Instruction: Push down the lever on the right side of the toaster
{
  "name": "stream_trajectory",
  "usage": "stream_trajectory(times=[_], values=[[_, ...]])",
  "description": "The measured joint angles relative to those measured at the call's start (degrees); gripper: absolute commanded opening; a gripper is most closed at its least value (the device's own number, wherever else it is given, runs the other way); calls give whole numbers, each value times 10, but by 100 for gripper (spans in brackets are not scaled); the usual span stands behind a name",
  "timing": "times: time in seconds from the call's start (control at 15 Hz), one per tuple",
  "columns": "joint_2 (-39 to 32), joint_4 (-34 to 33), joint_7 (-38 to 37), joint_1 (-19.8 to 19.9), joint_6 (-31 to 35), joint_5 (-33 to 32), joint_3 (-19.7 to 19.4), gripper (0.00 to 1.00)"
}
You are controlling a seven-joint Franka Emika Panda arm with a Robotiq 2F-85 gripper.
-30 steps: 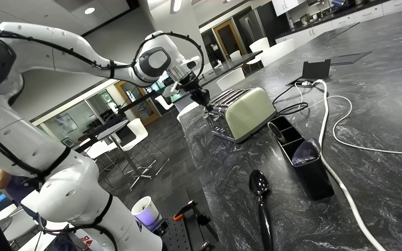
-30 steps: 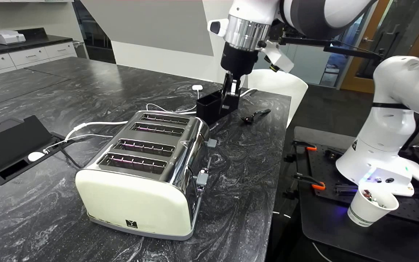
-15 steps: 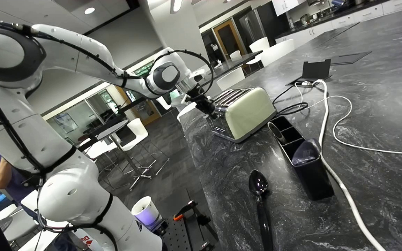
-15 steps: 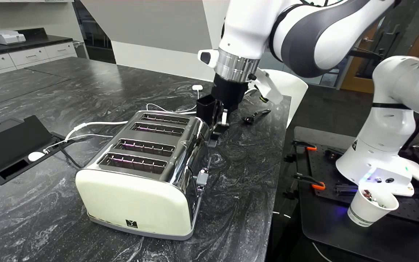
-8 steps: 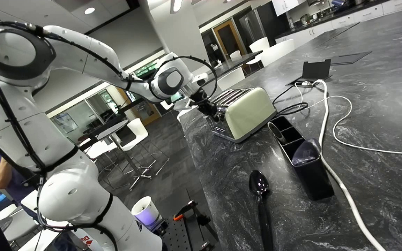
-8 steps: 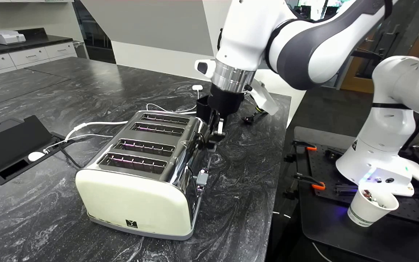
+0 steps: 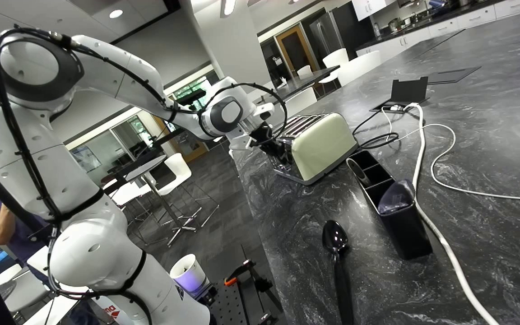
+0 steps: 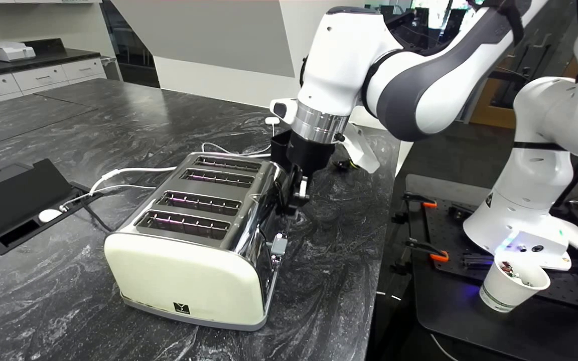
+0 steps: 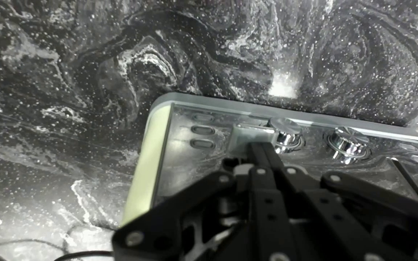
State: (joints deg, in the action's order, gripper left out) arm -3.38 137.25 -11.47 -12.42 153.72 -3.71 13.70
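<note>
The toaster, cream with a shiny metal front, stands on the dark counter in both exterior views (image 7: pixel 325 144) (image 8: pixel 183 281). In the wrist view its metal face fills the middle, with a cream end (image 9: pixel 149 163) at left. A grey lever (image 9: pixel 252 133) shows there, low on the face beside a round knob (image 9: pixel 285 131). My gripper (image 9: pixel 261 145) is shut and empty, its tips together against the lever's upper side, as far as I can tell. In an exterior view the gripper (image 8: pixel 289 205) hides this lever; the other grey lever (image 8: pixel 278 246) is nearer that camera.
A black divided holder (image 7: pixel 404 230) stands near the toaster, with a black spoon (image 7: pixel 336 237) lying beside it. A white cable (image 7: pixel 449 257) crosses the counter. A black flip-up box (image 8: pixel 23 195) with cords lies behind the toaster. A second knob (image 9: pixel 349 141) sticks out.
My gripper came down and over to the toaster's front, then slid lower along it. The lever it meets showed near the top of the face and now appears lower.
</note>
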Motion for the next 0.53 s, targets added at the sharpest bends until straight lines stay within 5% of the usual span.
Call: stream_trajectory(times=[0.53], values=[[-7, 24, -72, -2, 51, -48, -3, 0]])
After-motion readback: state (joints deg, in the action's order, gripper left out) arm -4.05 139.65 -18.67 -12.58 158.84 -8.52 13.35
